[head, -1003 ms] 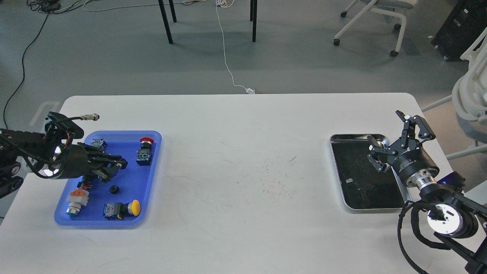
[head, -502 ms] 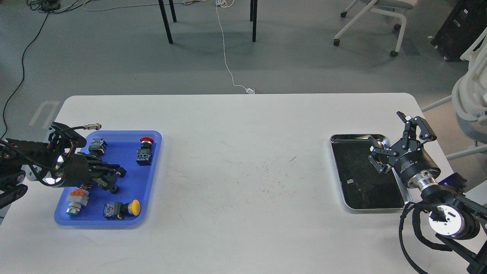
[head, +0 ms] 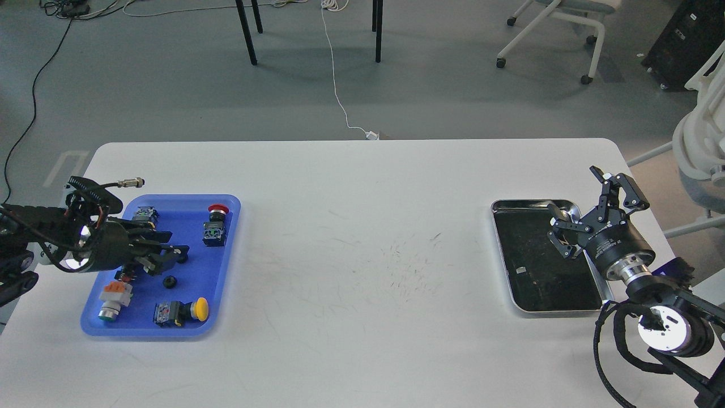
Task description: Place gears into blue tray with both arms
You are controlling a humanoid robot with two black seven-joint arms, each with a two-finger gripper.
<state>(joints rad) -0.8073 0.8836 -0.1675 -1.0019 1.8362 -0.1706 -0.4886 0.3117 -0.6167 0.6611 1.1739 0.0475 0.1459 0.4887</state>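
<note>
The blue tray point(head: 226, 266) lies at the table's left end. Two small black gears rest on its floor near the middle. My left gripper point(head: 174, 245) hovers over the tray just above and left of those gears, pointing right, its fingers apart and nothing between them. At the right end my right gripper point(head: 575, 191) stands open and empty over the far right rim of the silver tray point(head: 510, 205).
Push-button switches share the blue tray: red-capped point(head: 217, 211), yellow-capped point(head: 198, 309), green-capped point(head: 110, 300) and a small one point(head: 145, 214) at the back. The silver tray holds a small pale scrap point(head: 519, 270). White chairs stand right of the table.
My left gripper dipped down onto one gear half a second ago, then lifted and drew back slightly left. That gear lies where it was. The right arm hardly moved.
</note>
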